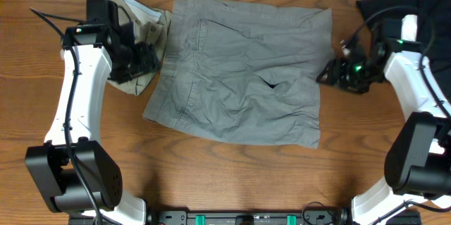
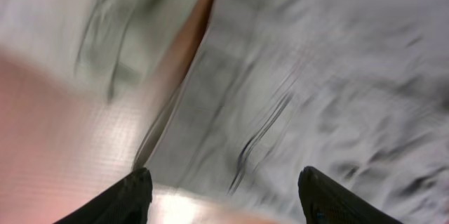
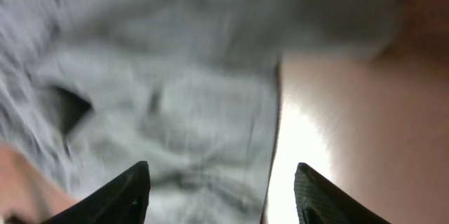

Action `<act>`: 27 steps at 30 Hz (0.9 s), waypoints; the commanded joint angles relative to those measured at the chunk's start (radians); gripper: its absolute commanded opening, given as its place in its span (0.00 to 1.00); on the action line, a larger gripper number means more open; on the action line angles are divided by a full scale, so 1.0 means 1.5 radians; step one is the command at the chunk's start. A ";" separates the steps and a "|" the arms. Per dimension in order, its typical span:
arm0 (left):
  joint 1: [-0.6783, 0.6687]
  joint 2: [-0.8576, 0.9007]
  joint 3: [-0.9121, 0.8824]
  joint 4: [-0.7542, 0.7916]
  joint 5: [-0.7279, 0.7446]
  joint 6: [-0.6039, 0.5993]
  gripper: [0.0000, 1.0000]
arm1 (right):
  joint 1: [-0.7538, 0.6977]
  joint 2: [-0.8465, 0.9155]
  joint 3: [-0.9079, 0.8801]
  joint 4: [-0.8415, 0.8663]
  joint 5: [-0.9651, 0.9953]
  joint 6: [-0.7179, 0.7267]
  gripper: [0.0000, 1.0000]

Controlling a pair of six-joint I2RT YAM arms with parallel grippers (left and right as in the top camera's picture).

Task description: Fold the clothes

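Observation:
The medium-grey shorts (image 1: pixel 243 66) lie spread flat in the middle of the table, waistband to the left. My left gripper (image 1: pixel 156 57) is open and empty at the shorts' left edge, over the khaki-green shorts (image 1: pixel 144 15). In the left wrist view the grey shorts (image 2: pixel 323 76) and the khaki cloth (image 2: pixel 91 27) show blurred between open fingers (image 2: pixel 224 196). My right gripper (image 1: pixel 325 74) is open and empty at the shorts' right edge. The right wrist view shows the grey shorts (image 3: pixel 175 97) under the open fingers (image 3: pixel 221 192).
A black garment pile (image 1: pixel 398 3) lies at the back right corner behind the right arm. The wooden table (image 1: pixel 232 175) shows in front of the shorts. Both wrist views are motion-blurred.

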 commanded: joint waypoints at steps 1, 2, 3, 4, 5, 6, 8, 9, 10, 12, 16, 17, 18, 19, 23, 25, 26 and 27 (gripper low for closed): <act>0.001 -0.008 -0.020 -0.048 -0.056 0.008 0.69 | 0.037 0.006 -0.009 -0.048 0.016 -0.040 0.62; 0.001 -0.008 -0.027 -0.060 -0.061 0.008 0.69 | 0.046 0.006 -0.013 -0.062 0.020 -0.039 0.62; 0.001 -0.008 -0.039 -0.062 -0.060 0.008 0.69 | 0.056 0.006 -0.024 -0.071 0.031 -0.030 0.62; 0.001 -0.008 -0.051 -0.062 -0.060 0.007 0.69 | 0.065 0.006 -0.035 -0.077 0.041 -0.018 0.62; 0.001 -0.008 -0.063 -0.062 -0.060 0.004 0.69 | 0.073 0.006 -0.048 -0.083 0.051 -0.003 0.62; 0.001 -0.007 -0.077 -0.059 -0.060 0.000 0.69 | 0.082 0.006 -0.065 -0.086 0.062 0.013 0.62; 0.001 -0.007 -0.106 -0.051 -0.057 -0.003 0.69 | 0.096 0.006 -0.105 -0.084 0.073 0.037 0.63; 0.001 -0.007 -0.117 -0.047 -0.057 -0.003 0.69 | 0.101 0.006 -0.121 -0.084 0.073 0.046 0.64; 0.001 -0.007 -0.126 -0.046 -0.057 -0.003 0.69 | 0.107 0.006 -0.138 -0.083 0.073 0.055 0.64; 0.001 -0.007 -0.141 -0.045 -0.057 -0.003 0.69 | 0.115 0.006 -0.163 -0.083 0.073 0.063 0.64; 0.001 -0.007 -0.164 -0.034 -0.057 -0.002 0.70 | 0.126 0.006 -0.195 -0.083 0.073 0.066 0.64; 0.001 -0.007 -0.170 -0.027 -0.057 -0.002 0.70 | 0.128 0.006 -0.200 -0.083 0.073 0.069 0.64; 0.001 -0.007 -0.175 -0.021 -0.057 -0.002 0.70 | 0.131 0.006 -0.207 -0.082 0.073 0.073 0.64; 0.001 -0.007 -0.179 -0.017 -0.057 -0.002 0.70 | 0.133 0.006 -0.212 -0.081 0.075 0.076 0.64; 0.000 -0.007 -0.185 -0.020 -0.057 -0.002 0.70 | 0.133 0.006 -0.232 -0.101 0.095 0.084 0.64; 0.001 -0.007 -0.185 -0.019 -0.057 -0.002 0.70 | 0.133 0.006 -0.246 -0.081 0.096 0.093 0.65; 0.000 -0.007 -0.185 -0.017 -0.057 -0.002 0.70 | 0.134 0.006 -0.251 -0.070 0.095 0.101 0.65; 0.000 -0.007 -0.185 -0.015 -0.057 -0.002 0.70 | 0.133 0.006 -0.257 -0.052 0.089 0.114 0.64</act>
